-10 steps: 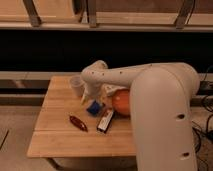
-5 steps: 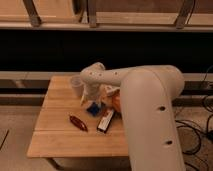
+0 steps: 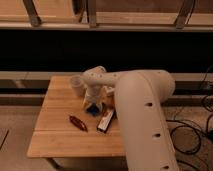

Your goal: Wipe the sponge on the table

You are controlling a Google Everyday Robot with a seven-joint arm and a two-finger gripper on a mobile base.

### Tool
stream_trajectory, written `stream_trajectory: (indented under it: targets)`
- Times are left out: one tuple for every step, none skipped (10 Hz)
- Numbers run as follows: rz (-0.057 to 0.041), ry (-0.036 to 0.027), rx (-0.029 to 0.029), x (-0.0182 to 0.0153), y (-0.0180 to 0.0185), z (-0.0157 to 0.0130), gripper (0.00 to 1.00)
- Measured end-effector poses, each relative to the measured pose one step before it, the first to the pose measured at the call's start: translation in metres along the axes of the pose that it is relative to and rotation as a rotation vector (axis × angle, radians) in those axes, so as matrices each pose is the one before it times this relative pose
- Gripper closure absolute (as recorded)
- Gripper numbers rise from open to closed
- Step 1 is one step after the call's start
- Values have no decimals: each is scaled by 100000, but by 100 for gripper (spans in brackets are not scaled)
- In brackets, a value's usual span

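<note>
The sponge point(image 3: 93, 109), a small bright blue block, lies on the light-brown plank table point(image 3: 55, 137) near its middle. My gripper point(image 3: 91, 103) reaches down from the white arm and sits right on top of the sponge, hiding its upper part. The bulky white arm point(image 3: 142, 115) fills the right side of the view and hides the table's right edge.
A pale cup point(image 3: 76, 85) stands at the table's back, just left of the gripper. A slim dark red object point(image 3: 77, 122) lies front-left of the sponge, and a black-and-white box point(image 3: 106, 121) front-right. A sliver of the orange bowl point(image 3: 108, 96) shows behind the arm. Cables lie on the floor at right.
The arm has swung to cover more of the table's right side and the orange bowl. The gripper has come down, and the sponge stays at almost the same spot.
</note>
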Motion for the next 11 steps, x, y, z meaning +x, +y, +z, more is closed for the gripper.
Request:
stream_trajectory:
  targets:
    - [-130,836,79,-81,-43,74,62]
    - [-136,373,-186,-69,93,104,70]
    - [59,622,-161,10,-3,86,80]
    - [39,786,-234,74,23,168,92]
    - [15,613,-92,145,25,112,97]
    - [45,1821,396,652,-130,274,100]
    - [236,1466,734,748,-239,180,100]
    - [2423,1318,1525,968,-782,56,100]
    - [2609,-103,1025,260,-1031,-214,100]
    - [3421,-1788,1518,-342,-1472,-731,100]
    - [1375,-2274,1479,-747,-963,-606,100]
